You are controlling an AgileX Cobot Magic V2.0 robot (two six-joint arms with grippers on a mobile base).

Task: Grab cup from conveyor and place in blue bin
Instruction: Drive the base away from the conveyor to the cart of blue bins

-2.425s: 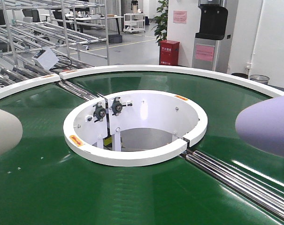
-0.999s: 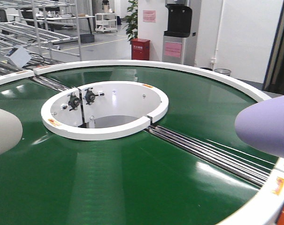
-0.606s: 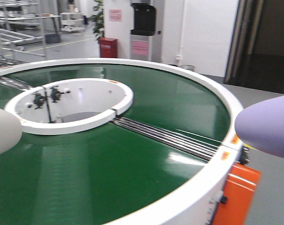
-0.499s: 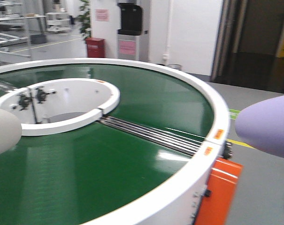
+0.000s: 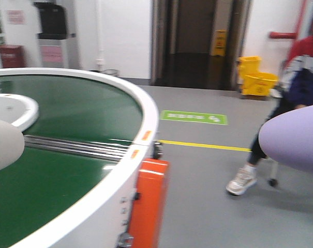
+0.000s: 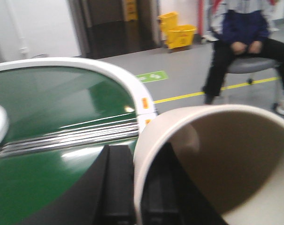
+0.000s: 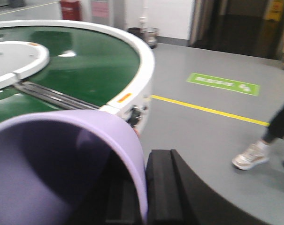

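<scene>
Clamping one cup in each claw.
Pinching cream cup [image 6: 217,154] wall in left gripper [image 6: 134,187], purple cup [image 7: 48,159] wall in right gripper [image 7: 144,187]; hanging near the conveyor [image 5: 109,191] rim, facing grey floor [image 5: 208,196] and seated person [image 6: 240,33].

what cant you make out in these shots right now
Blue bin: in no view, outside every frame.
Cream cup: far end cut by left wrist view's bottom and right edges; only a blurred bulge in the front view.
Purple cup: far end cut by right wrist view's edges.
Person: face cut by frame edges, front and left wrist views.
Green floor sign: lettering blurred, too small.
</scene>
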